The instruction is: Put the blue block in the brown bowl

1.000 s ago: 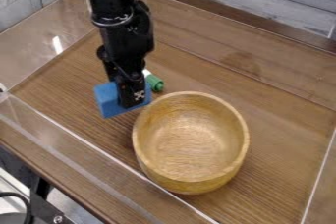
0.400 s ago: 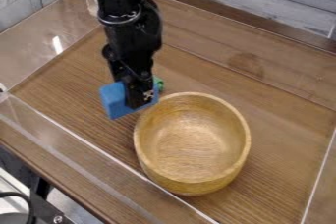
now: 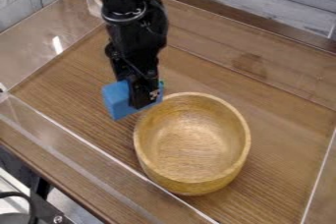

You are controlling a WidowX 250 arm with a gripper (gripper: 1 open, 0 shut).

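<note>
**A:** whats the gripper [image 3: 140, 98] doing rn?

**B:** clamped on the blue block [image 3: 120, 99], pointing straight down. Block hangs just beside the brown bowl [image 3: 192, 140], by its far-left rim, not over the opening yet. Can't tell if it's clear of the surface [image 3: 250, 61], prob slightly lifted imo.

**A:** why hold it like that?

**B:** top-down pinch keeps it steady so it can go over the thick rim w/o bumping it, I'd guess.

**A:** block look ok?

**B:** small, bright blue, matte, boxy. Tiny vs the big grainy wooden bowl, which looks empty.
</note>
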